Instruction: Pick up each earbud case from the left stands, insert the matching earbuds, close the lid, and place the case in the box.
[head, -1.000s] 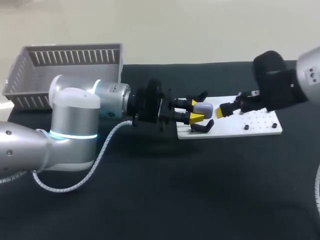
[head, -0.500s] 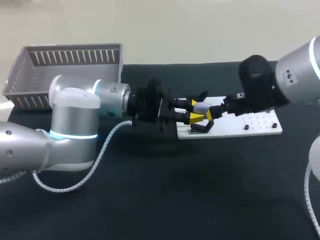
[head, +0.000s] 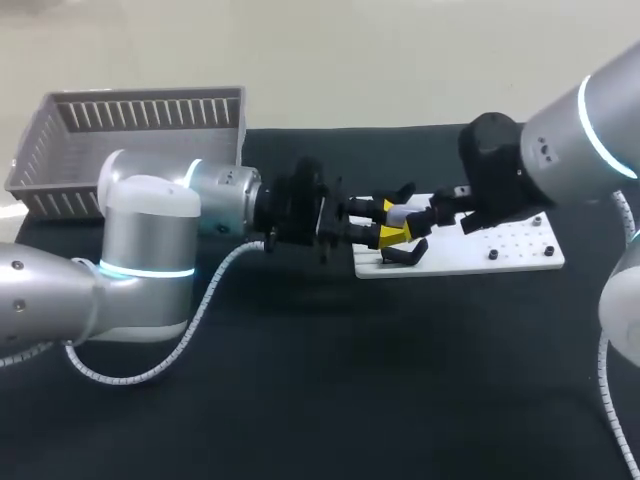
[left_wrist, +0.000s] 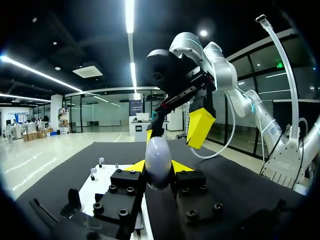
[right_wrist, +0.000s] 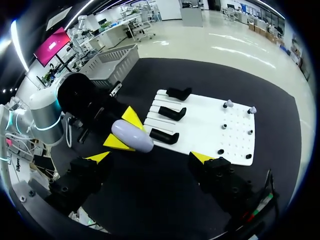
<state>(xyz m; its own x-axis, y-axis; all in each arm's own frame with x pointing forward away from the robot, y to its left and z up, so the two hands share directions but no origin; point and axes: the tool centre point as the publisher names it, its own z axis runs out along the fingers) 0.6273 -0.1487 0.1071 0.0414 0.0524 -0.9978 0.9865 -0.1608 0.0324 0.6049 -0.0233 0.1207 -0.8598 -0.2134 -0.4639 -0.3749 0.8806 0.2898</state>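
Observation:
A pale lavender-white earbud case (head: 402, 213) hangs lid closed above the left end of the white board (head: 500, 250), with my left gripper (head: 392, 221) shut on it. In the left wrist view the case (left_wrist: 159, 162) stands upright between the yellow tips. My right gripper (head: 424, 218) is just right of the case and open. In the right wrist view the case (right_wrist: 132, 136) lies ahead of its spread fingertips (right_wrist: 200, 157), clear of both. Two small earbuds (right_wrist: 228, 104) stand on pegs at the board's far end.
Three black stands (right_wrist: 172, 112) sit on the board's left part, one of them (head: 403, 255) right under the case. A grey slatted basket (head: 130, 140) stands at the table's back left. Black tabletop (head: 350, 380) spreads in front of the board.
My right arm has swung left, bringing its open gripper up close to the case. The left arm and the case have stayed where they were.

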